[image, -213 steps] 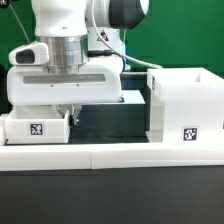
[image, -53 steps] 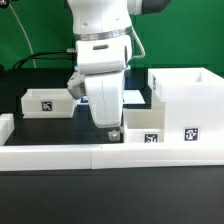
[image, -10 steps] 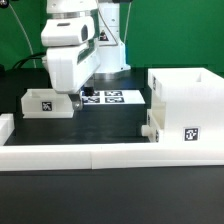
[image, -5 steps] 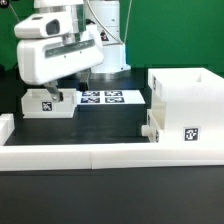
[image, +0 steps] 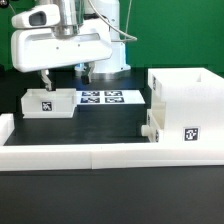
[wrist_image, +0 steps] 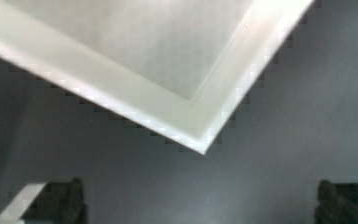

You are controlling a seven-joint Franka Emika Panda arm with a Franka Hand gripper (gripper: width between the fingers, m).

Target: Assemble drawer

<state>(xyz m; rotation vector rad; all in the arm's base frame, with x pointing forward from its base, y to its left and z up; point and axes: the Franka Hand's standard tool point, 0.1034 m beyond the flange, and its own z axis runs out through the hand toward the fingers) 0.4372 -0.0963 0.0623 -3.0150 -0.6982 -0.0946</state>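
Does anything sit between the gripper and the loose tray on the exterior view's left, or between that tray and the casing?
Nothing visible. The gripper hangs open beside the tray and higher, with only air between. From tray to casing there is bare dark table; the marker board lies flat there, slightly behind.

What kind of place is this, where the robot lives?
Likely a robot lab test bench: a white robot arm hangs over a black table, with a marker board and a tagged white casing.
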